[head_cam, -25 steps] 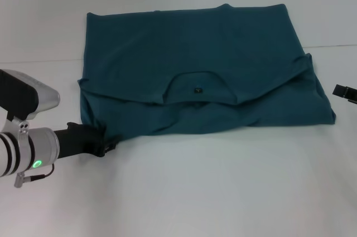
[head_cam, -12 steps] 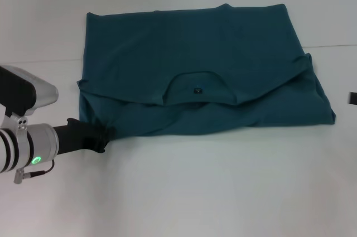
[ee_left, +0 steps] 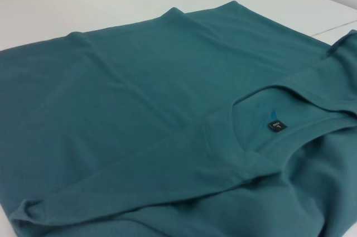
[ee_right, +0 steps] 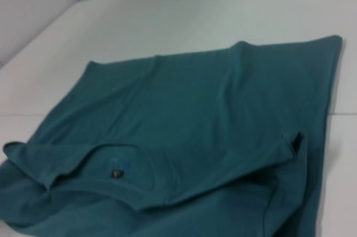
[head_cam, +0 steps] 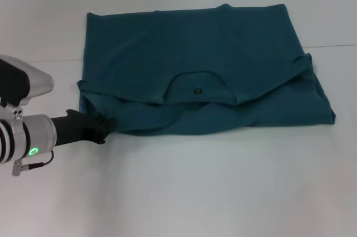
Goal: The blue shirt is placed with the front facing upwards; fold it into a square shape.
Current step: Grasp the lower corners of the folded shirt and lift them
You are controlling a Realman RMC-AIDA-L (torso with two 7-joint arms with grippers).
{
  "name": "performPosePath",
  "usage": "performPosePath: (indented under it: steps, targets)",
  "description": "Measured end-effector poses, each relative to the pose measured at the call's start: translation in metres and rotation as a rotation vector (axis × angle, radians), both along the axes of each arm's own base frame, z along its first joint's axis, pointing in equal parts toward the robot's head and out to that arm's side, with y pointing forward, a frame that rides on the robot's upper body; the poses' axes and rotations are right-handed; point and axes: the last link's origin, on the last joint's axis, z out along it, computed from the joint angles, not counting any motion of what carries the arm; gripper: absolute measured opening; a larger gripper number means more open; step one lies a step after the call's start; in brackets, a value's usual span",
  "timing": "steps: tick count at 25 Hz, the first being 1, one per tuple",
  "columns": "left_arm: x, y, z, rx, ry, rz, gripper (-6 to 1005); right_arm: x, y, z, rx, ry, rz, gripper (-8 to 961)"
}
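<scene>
Since the earlier frames the left gripper (head_cam: 106, 125) has been shifted slightly up and inward along the near-left corner of the shirt (head_cam: 195, 53), and the right gripper, seen a second ago at the 3 o'clock edge of the head view, has been withdrawn out of view.

The left jaws are buried in the fabric at the shirt's near-left corner, at about 8 o'clock from the collar (head_cam: 196, 89); they are clamped on cloth. The cloth is bunched and creased where the black fingers meet it. The silver forearm (head_cam: 28, 139) is extended toward 8 o'clock of the frame, a green lamp lit on it.

The shirt is laid on the white table (head_cam: 223, 192), filling the centre and the 12 o'clock half of the head view. It is folded into a broad rectangle, its top edge folded down over the lower part. The collar opening is exposed at centre, with a small dark label (ee_left: 275, 125) inside. A sleeve fold (head_cam: 307, 61) is raised at 3 o'clock.
</scene>
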Motion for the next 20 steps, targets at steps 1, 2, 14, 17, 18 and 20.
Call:
performPosePath:
  steps: [1, 2, 14, 17, 18, 20]
  targets:
    - [0.0, 0.0, 0.0, 0.001, -0.001, 0.001, 61, 0.001, 0.002, -0.003, -0.008, -0.008, -0.006, 866]
    - [0.0, 0.0, 0.001, 0.002, -0.002, 0.002, 61, 0.001, 0.004, -0.006, -0.017, -0.022, -0.013, 903]
    - [0.001, 0.002, 0.004, 0.01, -0.007, 0.009, 62, -0.02, 0.039, -0.034, -0.144, -0.218, -0.043, 896]
    - [0.0, 0.001, 0.003, 0.009, -0.008, 0.012, 62, -0.02, 0.043, -0.041, -0.154, -0.232, -0.048, 884]
    - [0.0, 0.001, 0.003, 0.009, -0.008, 0.012, 62, -0.02, 0.045, -0.043, -0.155, -0.237, -0.05, 880]
    - [0.001, 0.002, 0.004, 0.01, -0.008, 0.012, 62, -0.018, 0.047, -0.049, -0.158, -0.241, -0.061, 872]
